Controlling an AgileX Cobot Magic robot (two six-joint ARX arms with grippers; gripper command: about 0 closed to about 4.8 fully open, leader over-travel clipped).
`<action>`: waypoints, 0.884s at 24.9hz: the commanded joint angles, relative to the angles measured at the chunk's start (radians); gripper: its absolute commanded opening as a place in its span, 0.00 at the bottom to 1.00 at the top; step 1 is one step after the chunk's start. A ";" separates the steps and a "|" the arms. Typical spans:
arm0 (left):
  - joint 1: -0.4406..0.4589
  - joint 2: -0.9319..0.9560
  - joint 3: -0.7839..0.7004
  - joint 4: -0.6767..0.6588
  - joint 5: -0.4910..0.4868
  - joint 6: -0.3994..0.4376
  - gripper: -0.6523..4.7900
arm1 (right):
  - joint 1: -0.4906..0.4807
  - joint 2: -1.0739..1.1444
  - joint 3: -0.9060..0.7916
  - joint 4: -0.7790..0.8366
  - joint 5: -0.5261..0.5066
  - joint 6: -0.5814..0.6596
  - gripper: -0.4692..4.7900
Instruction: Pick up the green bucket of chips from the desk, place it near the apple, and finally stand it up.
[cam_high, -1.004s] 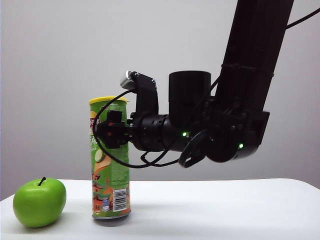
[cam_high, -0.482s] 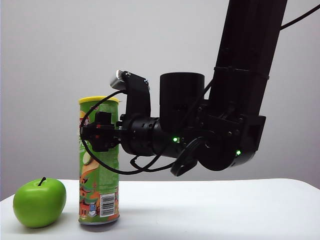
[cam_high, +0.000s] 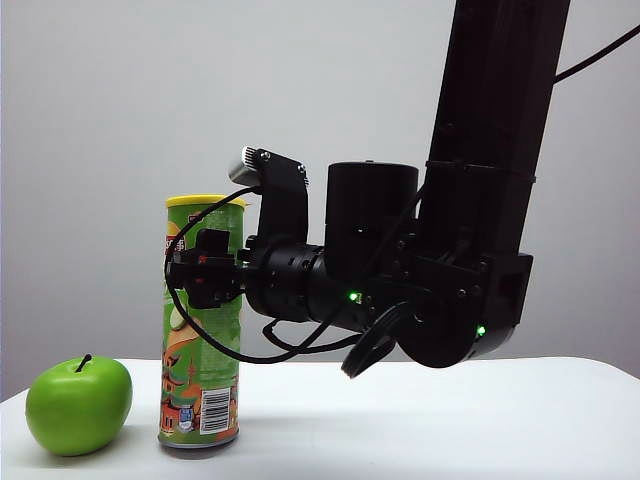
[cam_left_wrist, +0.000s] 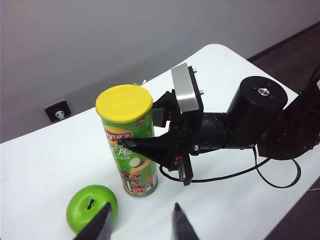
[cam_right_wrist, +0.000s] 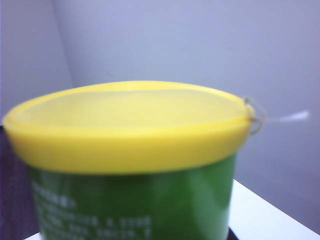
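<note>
We count one chip can, one apple, one desk and two arms. Hidden or unclear first: in the right wrist view the can fills the frame so closely that its yellow lid and green wall are blurred, the small white lettering there cannot be read, and the right claw's own fingers are out of frame. In the exterior view the right claw crosses the can's upper half and covers part of the label; the arm above it is cut off by the top edge. In the left wrist view only the two dark fingertips of the left claw show at the frame's edge, standing wide apart with nothing between them, hovering above the desk near the apple. The right claw reaches in level and closes on the can's upper body, one finger on each side. The can stands upright on the desk, its silver base down, just beside the apple but apart from it. Legible marks: a red-and-yellow Lay's logo with Chinese characters we cannot make out below the lid, orange-red drawings lower down, and a white barcode panel near the base. The apple is glossy green with a short dark stem.
</note>
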 joint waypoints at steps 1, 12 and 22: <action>0.000 -0.002 -0.001 0.015 0.006 0.003 0.40 | -0.005 0.016 -0.010 -0.086 0.016 -0.006 0.55; 0.000 -0.002 -0.001 0.018 0.007 0.002 0.40 | -0.004 0.015 -0.011 -0.084 0.012 -0.006 0.96; 0.000 -0.002 -0.001 0.021 0.011 0.001 0.40 | -0.008 -0.058 -0.065 -0.093 -0.051 0.005 1.00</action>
